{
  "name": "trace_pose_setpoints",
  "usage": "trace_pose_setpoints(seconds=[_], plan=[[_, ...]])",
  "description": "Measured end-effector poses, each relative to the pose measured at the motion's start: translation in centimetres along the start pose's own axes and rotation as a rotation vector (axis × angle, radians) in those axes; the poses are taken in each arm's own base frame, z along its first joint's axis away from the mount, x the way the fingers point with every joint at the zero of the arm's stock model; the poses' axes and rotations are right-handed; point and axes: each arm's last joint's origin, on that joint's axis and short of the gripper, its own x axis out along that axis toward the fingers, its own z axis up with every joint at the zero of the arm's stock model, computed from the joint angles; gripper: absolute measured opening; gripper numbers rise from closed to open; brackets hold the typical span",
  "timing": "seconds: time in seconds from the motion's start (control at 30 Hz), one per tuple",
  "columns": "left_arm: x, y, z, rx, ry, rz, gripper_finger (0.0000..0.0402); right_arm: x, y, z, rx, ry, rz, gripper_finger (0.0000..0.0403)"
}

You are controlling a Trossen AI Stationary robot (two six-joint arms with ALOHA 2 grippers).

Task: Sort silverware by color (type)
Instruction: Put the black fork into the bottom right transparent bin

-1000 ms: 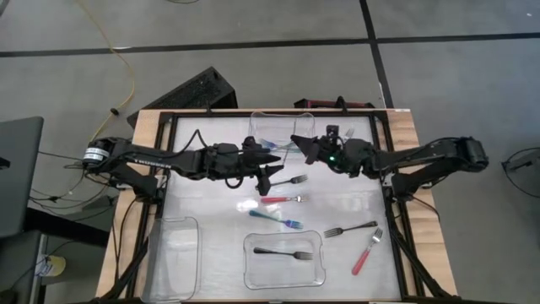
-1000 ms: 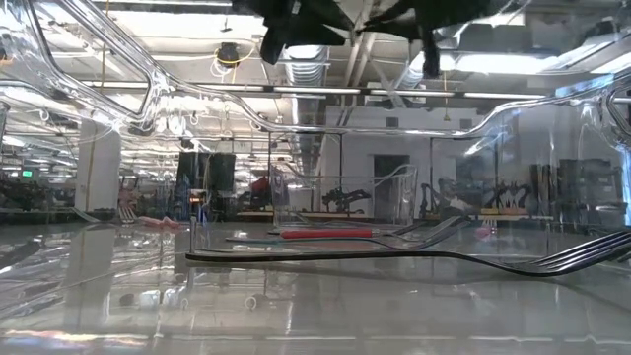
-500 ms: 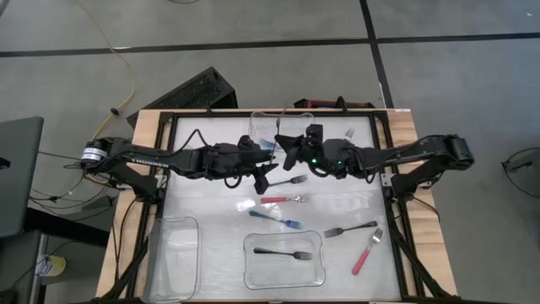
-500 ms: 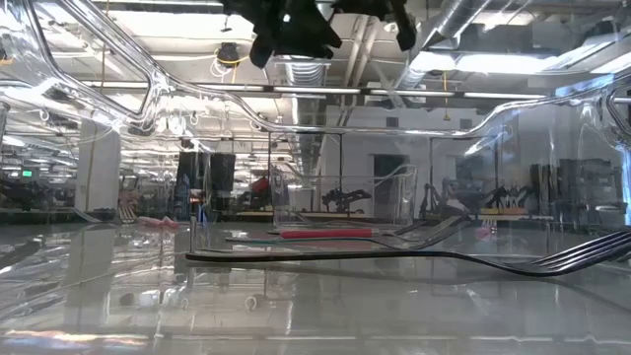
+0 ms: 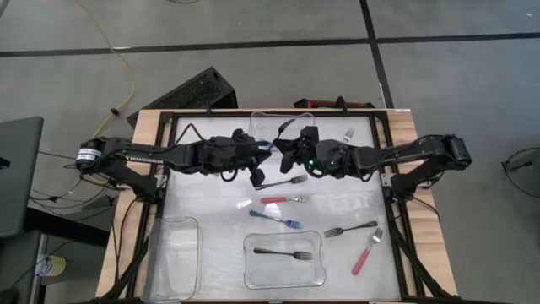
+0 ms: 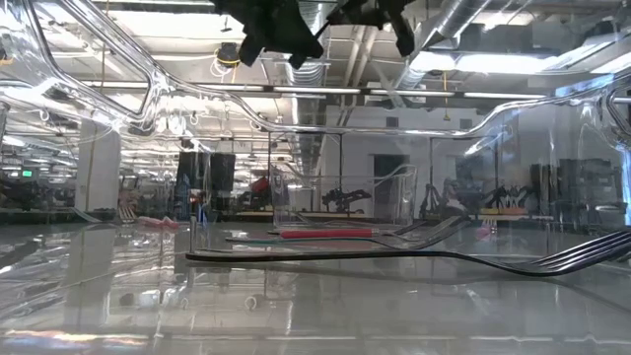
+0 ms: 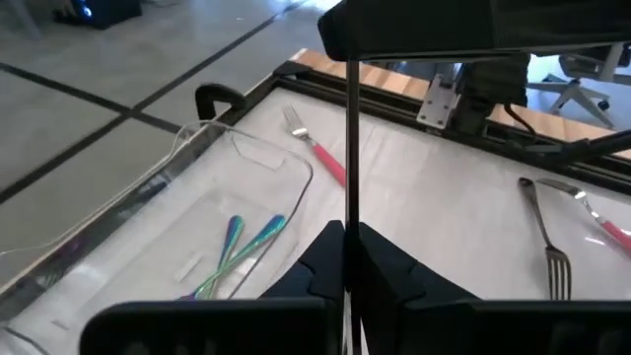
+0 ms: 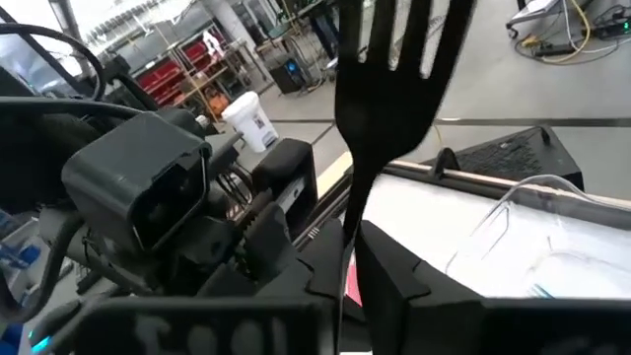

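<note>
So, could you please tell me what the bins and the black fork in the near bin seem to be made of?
The bins look like clear, glossy plastic: the table shows through their walls. The black fork seems to be metal with a dark, slightly shiny finish, though coated plastic cannot be ruled out.

Both arms meet mid-table, left claw (image 5: 272, 149) clamped, right claw (image 5: 285, 150) slightly open.

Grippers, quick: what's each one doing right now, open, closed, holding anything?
Left gripper: closed on the black fork.
Right gripper: at the same fork; grip cannot be told.
</note>
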Motion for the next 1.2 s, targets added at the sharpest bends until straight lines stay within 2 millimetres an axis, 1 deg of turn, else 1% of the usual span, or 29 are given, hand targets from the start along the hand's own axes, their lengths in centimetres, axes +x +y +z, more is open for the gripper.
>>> trace_pose_setpoints(seconds=[0.13, 0.23, 0.3, 0.43, 0.5, 0.57, 0.63, 0.67, 0.73, 0.87, 1.03, 1.1, 1.2], plan=[[-0.1, 0.5, 0.1, 0.003, 0.016, 0.011, 0.0, 0.3, -0.4, 0.0, -0.054, 0.076, 0.062, 0.0082], [-0.5, 1.4, 0.6, 0.003, 0.057, -0.011, 0.0, 0.0, -1.0, 0.6, -0.096, 0.168, 0.142, 0.0121], [-1.0, 2.0, 1.3, -0.004, 0.091, -0.041, 0.0, -0.6, -1.5, 1.8, -0.122, 0.215, 0.197, 0.0155], [-2.5, 3.0, 2.6, -0.024, 0.178, -0.142, 0.0, -2.3, -3.0, 4.0, -0.216, 0.267, 0.235, 0.0226], [-3.3, 3.2, 2.9, -0.046, 0.213, -0.218, 0.0, -3.4, -3.3, 5.3, -0.242, 0.234, 0.251, 0.0253], [-3.9, 3.3, 3.2, -0.065, 0.22, -0.259, 0.0, -4.4, -3.6, 6.3, -0.267, 0.206, 0.252, 0.0269], [-4.2, 3.2, 3.3, -0.071, 0.222, -0.278, 0.0, -5.1, -3.4, 7.4, -0.296, 0.135, 0.283, 0.0276], [-4.3, 3.1, 3.3, -0.069, 0.221, -0.281, 0.0, -5.3, -3.4, 7.6, -0.321, 0.121, 0.288, 0.0278], [-4.3, 2.9, 3.3, -0.066, 0.218, -0.274, 0.0, -5.4, -3.1, 8.3, -0.356, 0.044, 0.32, 0.028], [-4.2, 2.4, 2.9, -0.064, 0.226, -0.283, 0.0, -5.0, -2.4, 8.6, -0.445, -0.05, 0.367, 0.0281], [-4.2, 1.9, 2.6, -0.055, 0.236, -0.289, 0.0, -3.5, -1.7, 7.2, -0.575, -0.059, 0.4, 0.0281], [-4.1, 1.9, 2.5, -0.051, 0.242, -0.281, 0.0, -3.2, -1.3, 6.8, -0.576, -0.058, 0.443, 0.0281], [-4.1, 1.8, 2.6, -0.048, 0.231, -0.27, 0.0, -2.9, -1.2, 6.3, -0.565, -0.037, 0.453, 0.0281]])
